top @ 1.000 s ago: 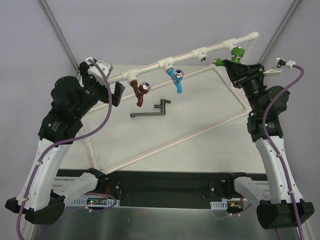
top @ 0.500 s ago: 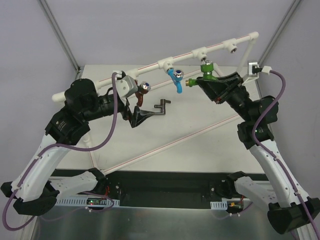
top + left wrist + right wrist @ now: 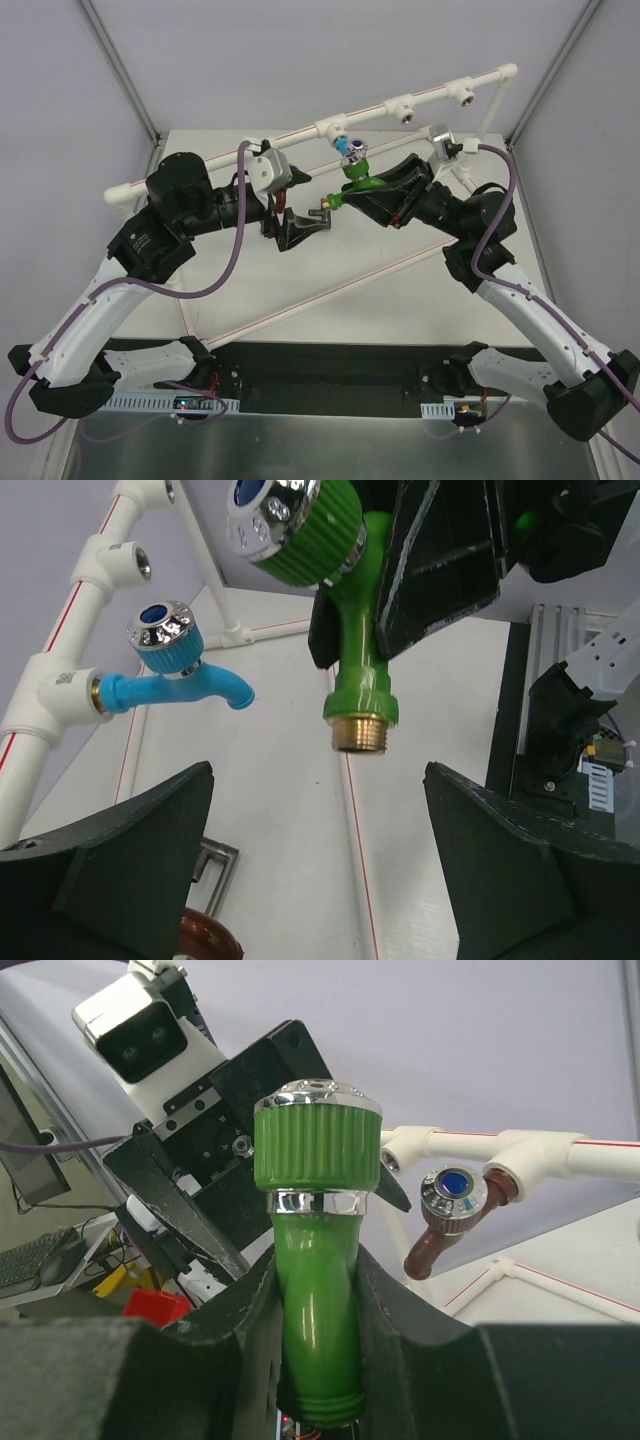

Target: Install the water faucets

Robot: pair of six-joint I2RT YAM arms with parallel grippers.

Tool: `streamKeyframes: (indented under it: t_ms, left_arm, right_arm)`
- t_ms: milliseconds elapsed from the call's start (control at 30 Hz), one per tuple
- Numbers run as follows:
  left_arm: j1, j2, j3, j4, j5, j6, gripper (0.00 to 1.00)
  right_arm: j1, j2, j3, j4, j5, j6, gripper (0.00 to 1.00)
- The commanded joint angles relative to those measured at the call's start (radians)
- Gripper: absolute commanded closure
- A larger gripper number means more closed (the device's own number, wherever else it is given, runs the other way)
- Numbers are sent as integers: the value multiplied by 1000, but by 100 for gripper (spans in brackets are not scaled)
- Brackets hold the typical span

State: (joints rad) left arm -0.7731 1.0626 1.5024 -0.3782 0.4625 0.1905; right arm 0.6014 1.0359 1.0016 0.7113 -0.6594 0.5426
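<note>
Right gripper (image 3: 318, 1335) is clamped on the green faucet (image 3: 316, 1260) and holds it in the air above the table (image 3: 400, 300). The faucet's brass thread points at the left gripper (image 3: 305, 222). I see the left jaws wide apart, flanking the thread without touching it. The other 2, the blue faucet (image 3: 170, 675) and brown faucet (image 3: 445, 1225), sit on the white pipe frame (image 3: 400, 103).
</note>
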Motion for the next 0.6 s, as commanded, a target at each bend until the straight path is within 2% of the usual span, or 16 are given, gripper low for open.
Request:
streamKeyframes:
  t_ms: [0,233,267,333,467,500,533,567]
  left_arm:
    - [-14,8,19,104,21,-49,17]
    - [-20,36,13,111,48,-71,33]
    - [-23,39,9,111,48,-71,40]
    - [-23,39,4,110,47,-71,47]
    - [-25,36,-7,110,45,-60,78]
    - [-23,33,-10,110,44,-60,95]
    - [-23,28,-14,110,42,-57,100]
    - [-25,19,-24,110,35,-49,100]
  right_arm:
    - [40,15,60,94,-29,-64,98]
    - [78,44,75,64,-23,-102,98]
    - [87,46,77,59,-23,-113,98]
    - [95,46,83,41,-22,-125,99]
    - [113,44,89,-4,-17,-161,98]
    - [113,43,89,-15,-17,-164,98]
    - [113,41,92,-22,-19,-168,96]
    - [113,35,97,-38,-20,-174,91]
